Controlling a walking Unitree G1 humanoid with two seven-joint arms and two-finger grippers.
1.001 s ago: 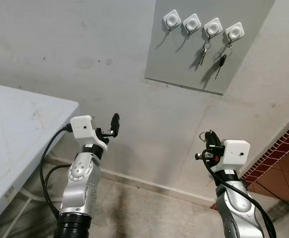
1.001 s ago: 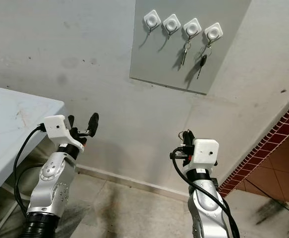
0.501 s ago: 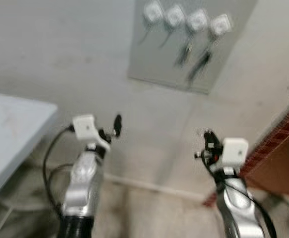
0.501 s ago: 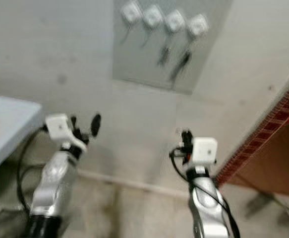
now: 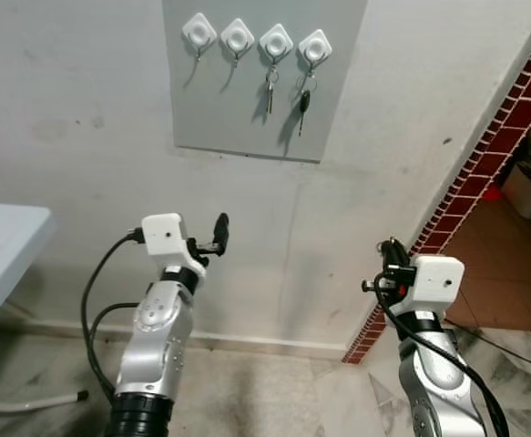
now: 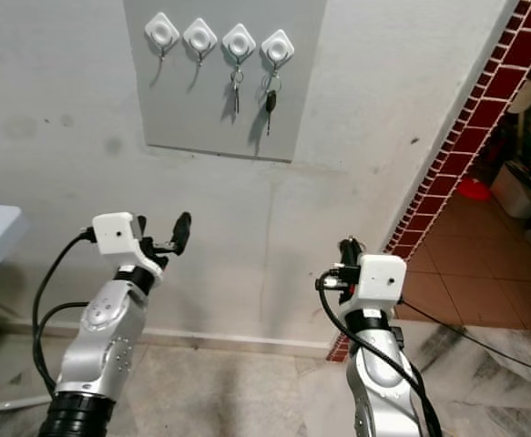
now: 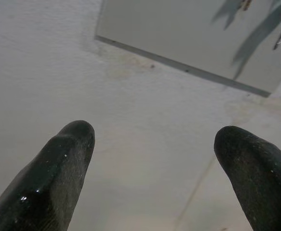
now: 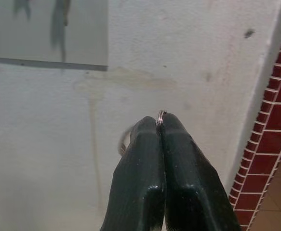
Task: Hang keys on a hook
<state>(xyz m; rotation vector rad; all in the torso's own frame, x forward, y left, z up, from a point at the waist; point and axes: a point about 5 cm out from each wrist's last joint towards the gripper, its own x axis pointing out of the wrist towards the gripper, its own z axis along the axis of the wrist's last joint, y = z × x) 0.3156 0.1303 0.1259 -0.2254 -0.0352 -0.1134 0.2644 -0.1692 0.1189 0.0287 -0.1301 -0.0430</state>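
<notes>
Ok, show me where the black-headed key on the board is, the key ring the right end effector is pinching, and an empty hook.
black-headed key [image 5: 304, 101], left eye view, on its black head.
key ring [image 8: 160, 113], right wrist view, on the metal loop above the fingertips.
empty hook [image 5: 199, 30], left eye view, on its white base.

Both silver arms are raised in front of the wall, well below the grey hook board [image 5: 263, 82]. The left gripper [image 5: 212, 238] sits lower left of the board with its two black fingers [image 7: 63, 168] spread wide apart, nothing between them. The right gripper [image 5: 391, 258] is down to the board's lower right, fingers pressed tight together, pinching a thin metal key ring [image 8: 160, 115] right at the tips.
</notes>
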